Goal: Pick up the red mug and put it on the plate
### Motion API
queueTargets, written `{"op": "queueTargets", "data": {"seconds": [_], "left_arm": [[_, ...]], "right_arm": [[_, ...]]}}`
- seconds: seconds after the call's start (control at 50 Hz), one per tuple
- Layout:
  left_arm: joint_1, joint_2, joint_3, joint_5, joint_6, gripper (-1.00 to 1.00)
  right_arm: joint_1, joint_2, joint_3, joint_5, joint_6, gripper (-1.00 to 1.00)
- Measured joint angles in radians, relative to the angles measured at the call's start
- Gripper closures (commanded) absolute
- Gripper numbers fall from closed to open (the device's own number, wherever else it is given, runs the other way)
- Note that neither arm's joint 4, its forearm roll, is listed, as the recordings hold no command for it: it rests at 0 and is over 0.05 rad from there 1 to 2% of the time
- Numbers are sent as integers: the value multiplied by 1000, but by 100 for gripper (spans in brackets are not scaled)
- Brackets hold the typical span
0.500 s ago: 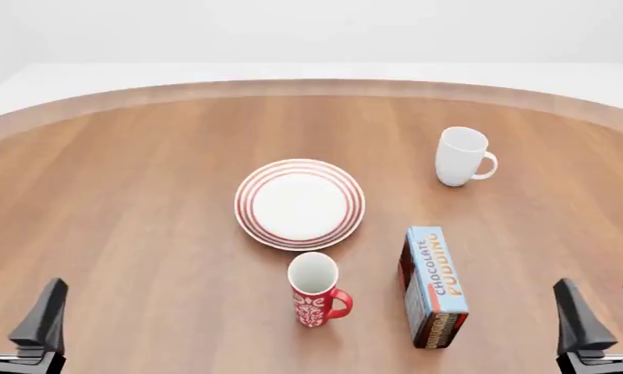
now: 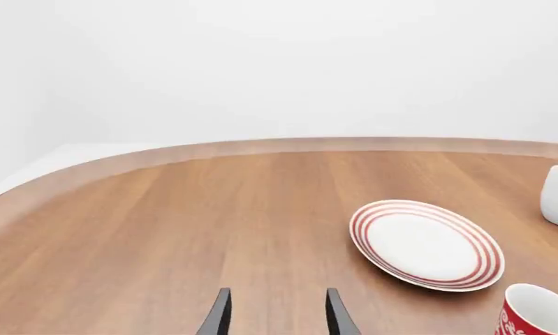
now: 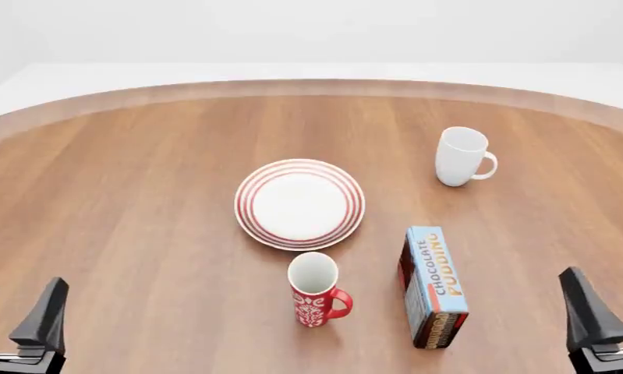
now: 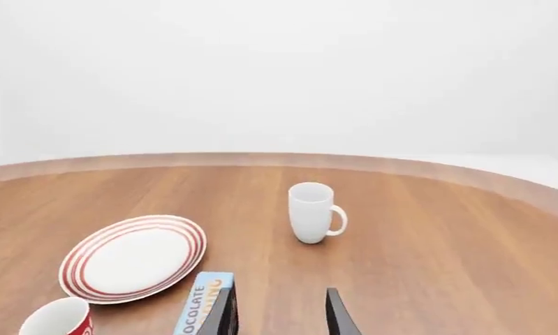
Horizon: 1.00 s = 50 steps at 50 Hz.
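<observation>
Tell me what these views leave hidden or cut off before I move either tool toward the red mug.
- Red mug: both wrist views cut it at the frame's edge; only its rim shows.
- Pudding box: the right wrist view crops it and a tool finger overlaps it.
- White mug: the left wrist view cuts it off at the frame's edge.
- Left tool and right tool: the front view crops both at the edges.

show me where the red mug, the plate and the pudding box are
red mug [image 3: 313,294]: front view, on its patterned side.
plate [image 3: 299,204]: front view, on its white centre.
pudding box [image 3: 433,284]: front view, on its blue top face.
</observation>
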Motion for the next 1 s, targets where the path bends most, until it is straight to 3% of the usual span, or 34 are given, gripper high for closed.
{"op": "queueTargets", "data": {"seconds": [0.3, 0.48, 0.76, 1.0], "left_arm": [[0, 0, 0, 0, 0, -100], [0, 0, 0, 0, 0, -100], [0, 0, 0, 0, 0, -100], [0, 0, 0, 0, 0, -100]], "right_arm": [[120, 167, -215, 23, -17, -100], [229, 305, -359, 66, -64, -100], [360, 488, -550, 186, -175, -100], [424, 637, -687, 302, -201, -100]]}}
